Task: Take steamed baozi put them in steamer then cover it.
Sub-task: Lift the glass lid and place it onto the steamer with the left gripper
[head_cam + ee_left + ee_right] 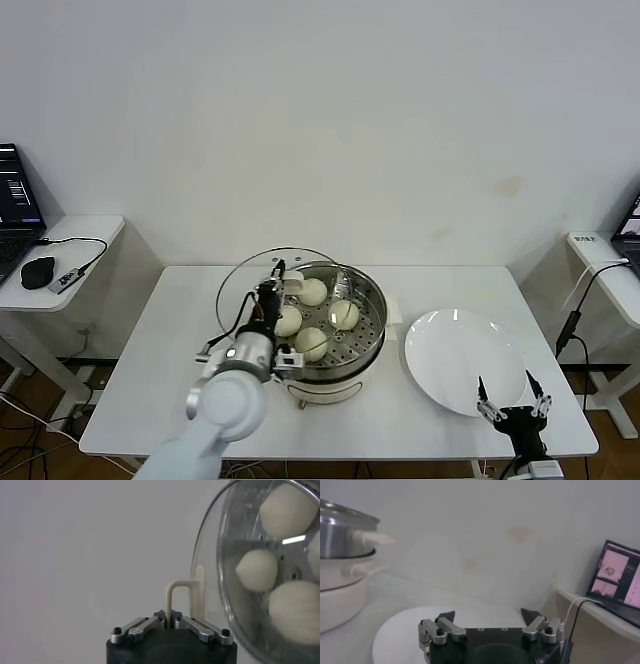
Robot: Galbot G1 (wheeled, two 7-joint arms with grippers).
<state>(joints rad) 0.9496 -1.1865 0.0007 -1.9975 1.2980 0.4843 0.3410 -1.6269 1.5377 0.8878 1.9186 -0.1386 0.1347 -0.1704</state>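
Over the steamer [335, 330], my left gripper [272, 292] has its jaws clamped shut on the cream handle [176, 596] of the glass lid [250, 285], held tilted at the pot's left rim. Inside, 4 baozi [313, 292] rest on the perforated tray. My right gripper [513, 398] waits, jaws wide and empty, beside the white plate [455, 355] on the worktop [170, 340]. Glass partly veils the buns.

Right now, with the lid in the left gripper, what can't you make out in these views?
- Head view: how the left gripper grips the clear glass lid by its cream loop handle; the arm covers it.
- Head view: the near side of one of the four pale round steamed buns, behind the left gripper.
- Left wrist view: the shiny steel steamer pot, seen only through the lid.
- Right wrist view: most of the flat white plate, behind the open right gripper.
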